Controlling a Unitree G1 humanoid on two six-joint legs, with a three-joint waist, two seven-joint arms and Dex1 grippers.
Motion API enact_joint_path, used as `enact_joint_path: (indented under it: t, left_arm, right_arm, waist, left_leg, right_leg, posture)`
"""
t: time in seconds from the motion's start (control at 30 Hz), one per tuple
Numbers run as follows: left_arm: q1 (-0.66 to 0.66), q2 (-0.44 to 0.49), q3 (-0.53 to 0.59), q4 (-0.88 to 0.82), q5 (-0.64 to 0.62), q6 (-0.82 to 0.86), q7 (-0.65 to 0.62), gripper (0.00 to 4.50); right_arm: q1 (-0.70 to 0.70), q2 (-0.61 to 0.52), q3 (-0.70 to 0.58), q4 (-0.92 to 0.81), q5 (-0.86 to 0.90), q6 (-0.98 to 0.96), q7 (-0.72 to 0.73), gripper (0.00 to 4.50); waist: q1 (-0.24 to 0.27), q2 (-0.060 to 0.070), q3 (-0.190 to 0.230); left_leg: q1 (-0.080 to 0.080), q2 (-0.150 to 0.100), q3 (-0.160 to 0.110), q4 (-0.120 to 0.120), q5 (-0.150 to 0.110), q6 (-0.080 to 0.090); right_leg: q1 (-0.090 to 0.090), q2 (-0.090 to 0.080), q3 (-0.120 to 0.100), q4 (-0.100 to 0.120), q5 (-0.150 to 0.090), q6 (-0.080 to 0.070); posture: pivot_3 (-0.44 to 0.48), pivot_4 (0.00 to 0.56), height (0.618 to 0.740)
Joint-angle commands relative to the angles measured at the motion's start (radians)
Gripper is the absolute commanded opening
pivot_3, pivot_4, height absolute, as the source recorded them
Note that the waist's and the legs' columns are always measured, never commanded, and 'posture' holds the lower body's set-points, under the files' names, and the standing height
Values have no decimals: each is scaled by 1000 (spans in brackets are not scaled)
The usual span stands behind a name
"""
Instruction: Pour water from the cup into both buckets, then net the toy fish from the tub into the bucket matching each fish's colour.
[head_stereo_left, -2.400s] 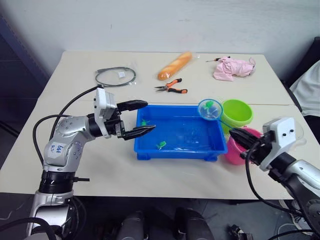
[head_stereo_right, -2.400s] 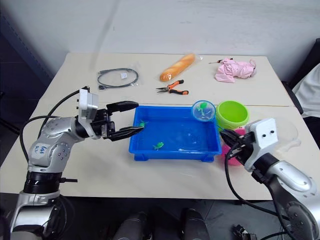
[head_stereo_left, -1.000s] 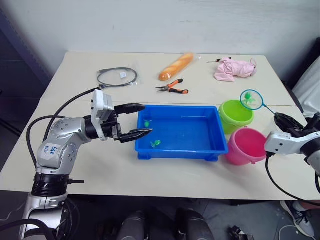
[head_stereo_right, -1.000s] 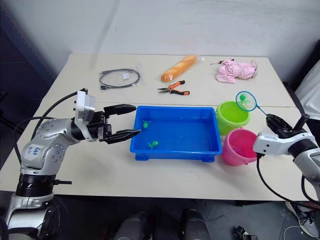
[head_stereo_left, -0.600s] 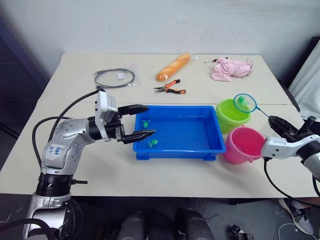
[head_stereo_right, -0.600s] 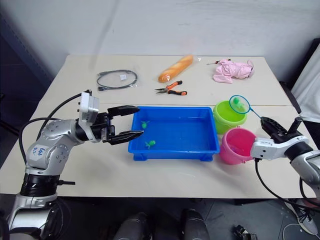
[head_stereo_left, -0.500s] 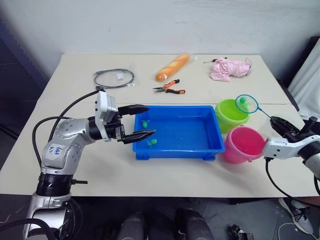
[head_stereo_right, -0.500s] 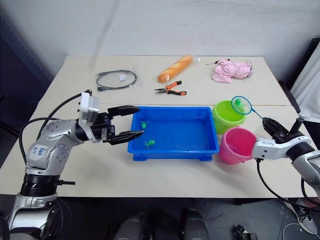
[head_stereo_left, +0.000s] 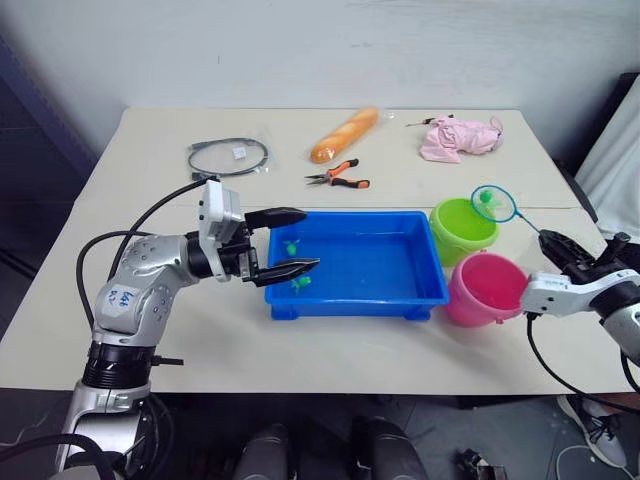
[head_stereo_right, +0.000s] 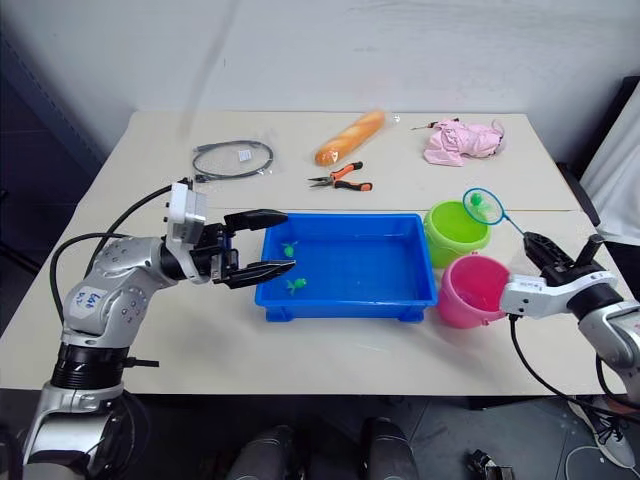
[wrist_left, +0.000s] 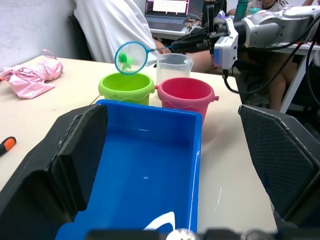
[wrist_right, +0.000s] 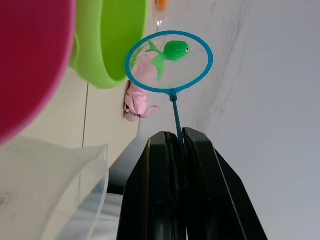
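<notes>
One green fish (wrist_right: 173, 51) lies in the round blue net (head_stereo_left: 494, 204), which hangs over the far rim of the lime green bucket (head_stereo_left: 463, 229). The right gripper (wrist_right: 176, 145) has its jaws closed on the net's thin blue handle. Just in front of the green bucket stands the pink bucket (head_stereo_left: 486, 290), the two almost touching, and the clear cup (wrist_left: 174, 65) stands just beyond the pink bucket. Both buckets sit just right of the blue tub (head_stereo_left: 358, 263), which holds two more green fish (head_stereo_left: 293, 247) near its left end. The left gripper (head_stereo_left: 288, 243) hovers at that end of the tub, jaws spread wide, one finger over the tub's left rim. Farther back on the counter (head_stereo_left: 180, 329) lie orange-handled pliers (head_stereo_left: 340, 179), a baguette (head_stereo_left: 345, 133), a coiled black cable (head_stereo_left: 228, 156) and a crumpled pink cloth (head_stereo_left: 457, 137).
</notes>
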Motion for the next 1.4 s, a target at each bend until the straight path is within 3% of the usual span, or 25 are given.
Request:
enact_joint_path:
  t: [0.03, 0.43, 0.77, 0.87, 0.97, 1.07, 1.2, 1.33, 1.4]
  left_arm:
    - [-11, -1, 13, -5, 1, -17, 6, 4485]
    - [4, -14, 11, -14, 0, -14, 20, 4485]
    - [19, -16, 13, -29, -2, -17, 35, 4485]
    - [23, -10, 18, -30, 0, -17, 38, 4485]
    - [34, 7, 34, -26, -1, -16, 38, 4485]
    - [66, 51, 94, -4, -10, -33, 28, 4485]
    - [132, 128, 185, 36, -30, -23, 2, 4485]
    - [243, 177, 269, 67, -14, -51, -5, 4485]
    - [286, 190, 292, 54, -14, -60, -3, 4485]
  right_arm:
    - [-2, -12, -7, -14, 8, -35, -13, 0]
    - [-84, -18, 5, 87, -11, -17, -65, 0]
    - [-53, 13, 8, 34, 9, 15, -61, 0]
    - [-59, 26, -41, -2, 86, 4, -55, 0]
    - [-72, 42, -82, -52, 263, -19, 38, 0]
    - [-101, 88, -67, -171, 605, 79, 281, 0]
    - [-106, 140, -34, -455, 1185, 544, 537, 0]
    - [-134, 110, 27, -617, 1392, 853, 592, 0]
    - [-174, 103, 76, -635, 1399, 958, 584, 0]
  waist:
    - [0, 0, 0]
    - [0, 0, 0]
    - [0, 0, 0]
    - [0, 0, 0]
    - [0, 0, 0]
    - [-7, 0, 0]
    - [-9, 0, 0]
    - [-2, 0, 0]
    - [-2, -1, 0]
  left_leg:
    - [0, 0, 0, 0, 0, 0]
    - [0, 0, 0, 0, 0, 0]
    - [1, 0, 0, 0, 1, -1]
    - [1, 1, 0, 0, 1, -1]
    - [1, 1, 0, 0, 1, -1]
    - [2, 1, 0, 0, 1, -2]
    - [4, 4, -1, 0, 0, -3]
    - [4, 4, -2, 0, -1, -1]
    - [4, 4, -2, 0, -3, 0]
  right_leg:
    - [0, 0, 0, 0, 0, 0]
    - [0, 0, 0, 1, 0, -1]
    - [0, 0, 1, 3, -1, -1]
    - [0, 0, 1, 3, -1, -2]
    - [0, 0, 1, 3, -1, -2]
    - [0, 0, 1, 3, -1, -2]
    - [1, 1, -1, 5, -2, -4]
    - [1, -2, -1, 6, -3, -5]
    - [1, -3, -1, 5, -3, -6]
  posture:
    - [0, 150, 740]
    - [0, 150, 740]
    - [0, 150, 740]
    - [0, 150, 740]
    - [0, 150, 740]
    - [0, 150, 740]
    - [0, 150, 740]
    - [0, 150, 740]
    - [0, 150, 740]
